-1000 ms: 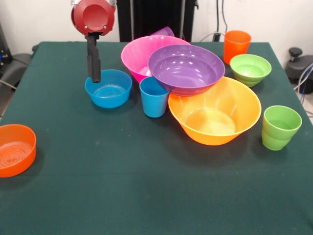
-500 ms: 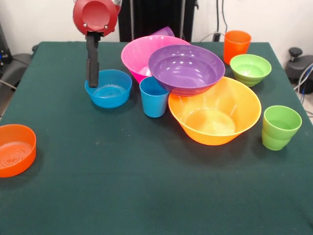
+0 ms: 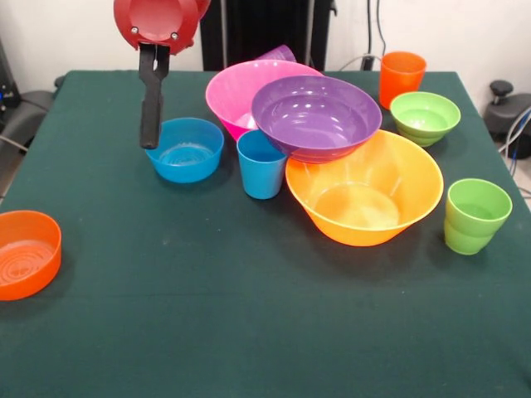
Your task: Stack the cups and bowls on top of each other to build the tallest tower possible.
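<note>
table (image 3: 249, 332) front — bare beside orange bowl (image 3: 25, 253)

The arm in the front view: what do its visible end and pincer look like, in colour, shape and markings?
Only the arm's end shows: a round, glossy red housing with two small pale screw heads near its lower rim. Below it hangs the pincer, a narrow, flat black piece, slotted near the top and thicker toward the tip. No cables or labels are visible on it.

Red round wrist housing (image 3: 159, 23) at top edge, upper left. Black gripper (image 3: 150, 141) hanging down from it at a tilt, slim, seen edge-on; finger spacing not discernible. Nothing visibly held.
</note>
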You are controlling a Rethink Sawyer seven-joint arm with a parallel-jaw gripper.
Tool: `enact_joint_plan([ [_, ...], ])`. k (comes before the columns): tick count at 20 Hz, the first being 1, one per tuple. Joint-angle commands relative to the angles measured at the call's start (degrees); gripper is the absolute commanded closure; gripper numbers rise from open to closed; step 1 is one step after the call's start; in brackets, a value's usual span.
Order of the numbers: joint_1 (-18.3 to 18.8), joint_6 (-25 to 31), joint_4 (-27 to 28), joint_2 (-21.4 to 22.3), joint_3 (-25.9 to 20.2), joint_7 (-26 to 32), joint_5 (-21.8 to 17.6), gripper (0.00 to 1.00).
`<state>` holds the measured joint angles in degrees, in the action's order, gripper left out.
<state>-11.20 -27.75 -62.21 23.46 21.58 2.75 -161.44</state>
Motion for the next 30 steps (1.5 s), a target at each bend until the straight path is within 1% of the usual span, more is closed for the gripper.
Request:
enact_joint_plan([
  [1,-2.55,-7.51,7.69,-7.74,0.26,-23.4,1.63,0.0],
  [6,-4.4,-10.47,11.34,-9.28,2.2,-27.46,2.15,0.0],
  [11,-7.5,-12.4,14.69,-14.44,4.74,-32.27,1.46,0.0],
  [16,-8.39,-16.81,18.3,-16.09,4.49,-33.16,1.71,0.0],
  [18,-8.81,-19.23,20.45,-16.37,5.05,-34.4,1.58,0.0],
  [21,-9.65,-24.78,24.03,-16.4,5.63,-36.15,1.43,0.0],
  [24,-10.1,-29.12,29.41,-18.46,6.3,-39.24,1.56,0.0],
  [27,-10.72,-31.29,34.07,-21.3,7.71,-42.75,2.02,0.0],
  [30,-11.26,-32.86,37.47,-23.09,9.43,-45.73,3.09,0.0],
])
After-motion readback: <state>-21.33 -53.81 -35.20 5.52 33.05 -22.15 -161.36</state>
